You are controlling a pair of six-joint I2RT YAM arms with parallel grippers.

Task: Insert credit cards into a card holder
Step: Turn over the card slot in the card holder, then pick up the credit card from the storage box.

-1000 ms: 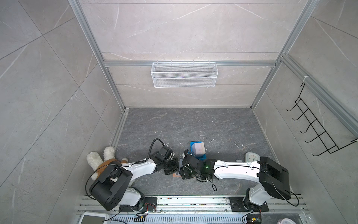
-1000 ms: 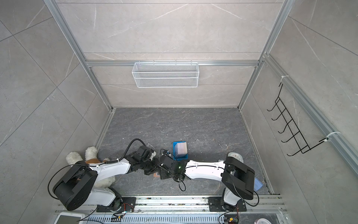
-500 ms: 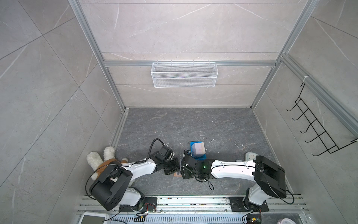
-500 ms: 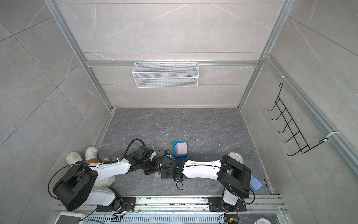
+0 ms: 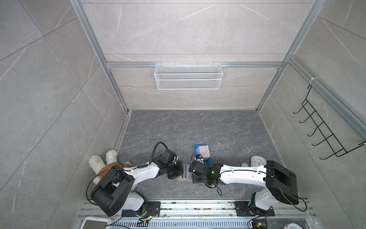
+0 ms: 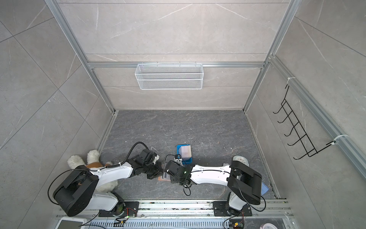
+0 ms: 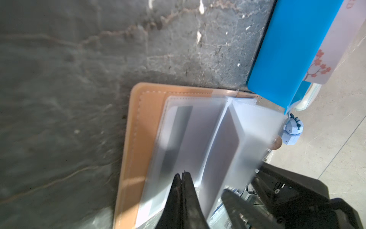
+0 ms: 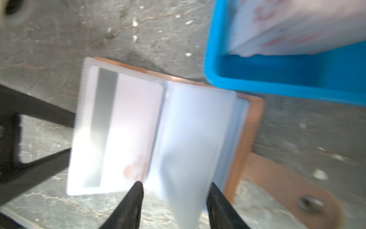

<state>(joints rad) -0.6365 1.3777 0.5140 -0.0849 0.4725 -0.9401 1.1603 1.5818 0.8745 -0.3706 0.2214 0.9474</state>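
1. The left pincer (image 7: 182, 174) has its fingers pressed together with no gap. Its tips sit at the edge of a clear sleeve (image 7: 198, 123) of the card holder (image 7: 138, 138). I cannot tell whether they pinch the film or only rest on it.
2. The right pincer (image 8: 175, 184) has its jaws about half apart. A loose sleeve leaf (image 8: 186, 158), blurred, stands up in the gap, and no grip on it is visible. One fingertip (image 8: 138, 186) is at the near edge of the filled sleeve.
3. The card holder lies open on the dark grey table (image 5: 198, 126) between the two pincers, with the tan cover down and the sleeves up. Its snap tab (image 8: 297, 194) is spread flat on the table past the cover's edge.
4. One credit card (image 8: 128, 123), pale with a dark stripe, sits inside the sleeve on the left arm's side.
5. A blue tray (image 5: 196, 147) stands just beside the holder, on the side away from the arm bases. A stack of credit cards (image 5: 204, 151) leans in it, and pink-red print shows on them in the wrist views.
6. A plush toy (image 5: 103, 162) lies by the left arm, against the wall.
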